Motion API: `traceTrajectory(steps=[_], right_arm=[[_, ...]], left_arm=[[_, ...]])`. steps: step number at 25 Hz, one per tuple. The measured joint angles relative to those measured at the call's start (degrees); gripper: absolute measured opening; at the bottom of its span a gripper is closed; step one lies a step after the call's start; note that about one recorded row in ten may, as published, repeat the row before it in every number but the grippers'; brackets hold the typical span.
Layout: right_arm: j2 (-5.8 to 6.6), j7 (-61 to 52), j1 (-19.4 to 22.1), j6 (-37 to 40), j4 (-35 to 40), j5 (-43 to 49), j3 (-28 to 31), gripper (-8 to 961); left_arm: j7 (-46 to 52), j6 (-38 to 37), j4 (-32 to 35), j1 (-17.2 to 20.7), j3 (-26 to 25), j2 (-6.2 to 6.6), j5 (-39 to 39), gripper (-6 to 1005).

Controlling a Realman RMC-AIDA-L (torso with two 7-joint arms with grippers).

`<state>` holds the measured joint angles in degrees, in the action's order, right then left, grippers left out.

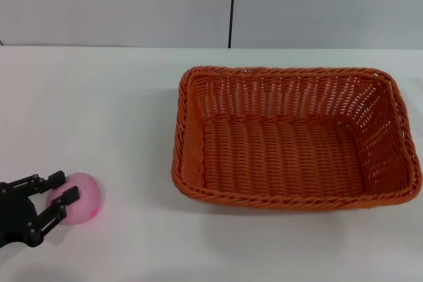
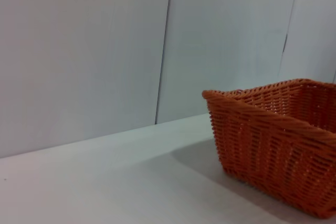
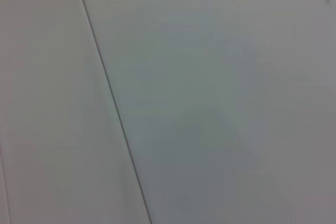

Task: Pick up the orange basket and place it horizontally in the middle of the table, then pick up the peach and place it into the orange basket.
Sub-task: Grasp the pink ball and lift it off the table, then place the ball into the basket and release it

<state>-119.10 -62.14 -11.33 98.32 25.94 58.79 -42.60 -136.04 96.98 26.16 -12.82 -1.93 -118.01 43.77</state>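
Note:
The orange basket (image 1: pixel 294 138) stands upright on the white table (image 1: pixel 99 110), lying lengthwise across the middle and right; its near corner (image 2: pixel 273 145) also shows in the left wrist view. The pink peach (image 1: pixel 86 197) rests on the table at the front left, well apart from the basket. My left gripper (image 1: pixel 64 186) is low at the peach's left side, open, its fingertips (image 1: pixel 70 194) spread over the peach's left edge. Whether they touch it I cannot tell. The right gripper is out of view.
A pale wall (image 1: pixel 132 4) with a dark vertical seam (image 1: pixel 231 4) runs behind the table's far edge. Bare tabletop separates the peach from the basket. The right wrist view holds only a plain pale panel (image 3: pixel 210 103) with a thin seam.

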Motion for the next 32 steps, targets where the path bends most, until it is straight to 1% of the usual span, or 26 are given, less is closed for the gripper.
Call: traceTrajectory(steps=[5,10,11,13,15,16,17,19,20,21,22,25,26,27,29,30,31,32], right_arm=[[0.00,0.0,-0.3,-0.3,-0.6,0.0,0.0,545],[0.00,0.0,-0.6,-0.5,-0.7,0.0,0.0,545],[0.00,0.0,-0.6,-0.3,-0.8,0.0,0.1,545],[0.00,0.0,-0.6,-0.2,-1.1,0.0,0.3,545],[0.00,0.0,-0.8,0.0,-2.1,0.0,0.9,544],[0.00,0.0,-0.9,0.4,-3.1,0.0,1.9,544],[0.00,0.0,-0.9,0.4,-3.1,0.0,1.9,544],[0.00,0.0,-0.8,0.8,-4.0,0.0,3.1,544],[0.00,0.0,-0.7,1.0,-4.4,0.0,3.5,544],[0.00,0.0,-0.4,1.3,-5.2,0.0,4.5,544],[0.00,0.0,-0.4,1.3,-5.2,0.0,4.5,544],[0.10,0.0,-0.2,1.4,-6.5,0.0,6.0,545],[0.16,0.0,0.0,1.4,-7.1,0.0,6.5,545],[0.16,0.0,0.0,1.4,-7.1,0.0,6.5,545],[0.16,0.0,0.3,1.4,-7.4,0.0,6.8,545],[0.16,0.0,0.3,1.4,-7.4,0.0,6.8,545],[0.10,0.0,0.5,1.6,-7.7,0.0,6.8,545],[0.10,0.0,0.5,1.6,-7.7,0.0,6.8,545]], left_arm=[[-1.4,-0.1,0.0,0.1,0.0,-0.04,0.1,293],[-1.1,1.5,0.0,-0.1,-0.4,0.06,0.4,199],[-0.5,3.2,0.2,-0.6,-0.6,0.07,0.8,180],[0.0,3.9,0.3,-1.0,-0.6,0.07,1.0,143],[1.7,5.7,0.4,-2.3,-0.6,0.07,2.1,105],[2.7,7.4,0.5,-3.7,-0.6,0.04,2.8,92],[2.7,7.4,0.5,-3.7,-0.6,0.04,2.8,80],[3.4,8.8,0.5,-5.9,-0.3,-0.16,3.0,54],[3.6,9.1,0.4,-6.8,-0.2,-0.23,3.0,52],[4.4,9.5,-0.3,-9.1,-0.1,-0.40,2.9,49],[4.4,9.5,-0.3,-9.1,-0.1,-0.40,2.9,47],[5.5,9.7,-3.0,-12.9,-0.3,-0.54,3.0,42],[5.5,9.7,-3.0,-12.9,-0.3,-0.54,3.0,43],[6.2,9.7,-4.7,-14.5,-0.4,-0.55,3.0,43],[6.2,9.7,-4.7,-14.5,-0.4,-0.55,3.0,44],[6.9,9.7,-6.2,-16.1,-0.4,-0.55,3.1,44],[6.9,9.7,-6.2,-16.1,-0.4,-0.55,3.1,45],[6.9,8.3,-11.3,-19.7,-0.2,-0.62,3.2,45]])
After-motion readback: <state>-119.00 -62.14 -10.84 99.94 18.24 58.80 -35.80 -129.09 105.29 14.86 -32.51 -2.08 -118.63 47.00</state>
